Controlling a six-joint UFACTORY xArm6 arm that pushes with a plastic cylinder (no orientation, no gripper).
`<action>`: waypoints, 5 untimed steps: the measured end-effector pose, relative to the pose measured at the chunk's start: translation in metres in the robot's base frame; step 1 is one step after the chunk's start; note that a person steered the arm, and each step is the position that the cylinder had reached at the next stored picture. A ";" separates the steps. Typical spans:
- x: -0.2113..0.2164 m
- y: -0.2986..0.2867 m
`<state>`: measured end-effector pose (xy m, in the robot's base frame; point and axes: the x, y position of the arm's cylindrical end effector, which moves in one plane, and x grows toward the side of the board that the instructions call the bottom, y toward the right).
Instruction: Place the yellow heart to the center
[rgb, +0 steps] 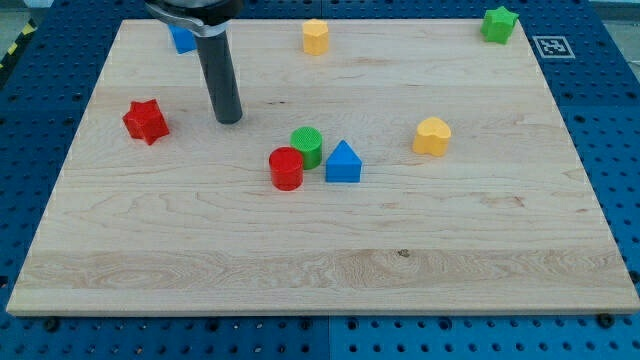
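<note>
The yellow heart (432, 136) lies on the wooden board (320, 270), right of the middle. My tip (229, 119) rests on the board at the upper left, far to the left of the heart. It stands between the red star (146, 121) on its left and the green cylinder (307, 146) on its lower right, touching neither. The rod rises from the tip to the view's top edge.
A red cylinder (286, 168) and a blue triangle (343, 162) sit beside the green cylinder near the middle. A yellow hexagon (316, 36) is at the top centre, a green star (498, 24) at the top right, and a blue block (182, 40) at the top left, partly hidden by the rod's mount.
</note>
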<state>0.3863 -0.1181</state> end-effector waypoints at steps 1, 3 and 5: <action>0.000 0.000; 0.003 0.041; 0.015 0.083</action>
<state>0.4012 -0.0348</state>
